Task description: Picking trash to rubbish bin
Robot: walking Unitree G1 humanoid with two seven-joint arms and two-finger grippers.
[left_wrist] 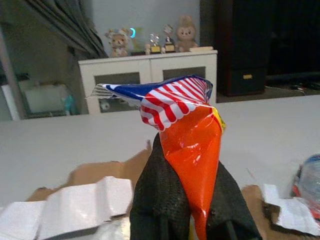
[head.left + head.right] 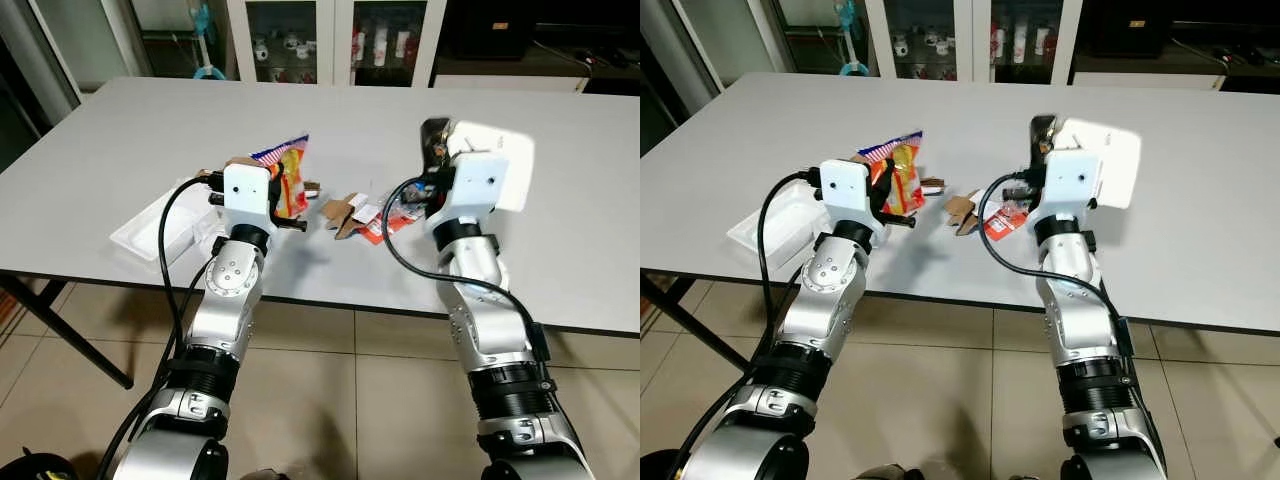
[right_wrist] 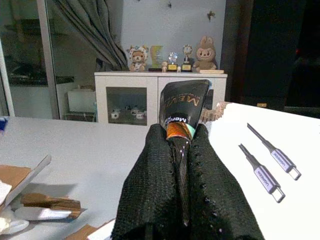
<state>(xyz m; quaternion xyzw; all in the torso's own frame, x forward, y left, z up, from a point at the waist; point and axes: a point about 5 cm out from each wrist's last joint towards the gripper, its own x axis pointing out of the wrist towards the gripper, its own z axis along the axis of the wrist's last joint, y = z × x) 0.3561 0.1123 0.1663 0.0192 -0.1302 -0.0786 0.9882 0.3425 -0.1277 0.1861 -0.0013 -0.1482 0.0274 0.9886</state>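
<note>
L gripper [image 1: 187, 200] clamps snack bag [image 1: 187, 130]; R gripper [image 3: 182, 190] clamps dark wrapper [image 3: 182, 107]; plastic tray [image 2: 150, 230] nearby.

Both silver arms reach forward over the grey tabletop's [image 2: 560, 290] near edge. The left gripper [image 1: 186, 200] has its black fingers [image 1: 155, 200] pinched on an orange snack packet with a stars-and-stripes top [image 1: 187, 130]. The right gripper [image 3: 182, 180] has its fingers [image 3: 150, 185] clamped on a black glossy wrapper [image 3: 181, 112].
</note>
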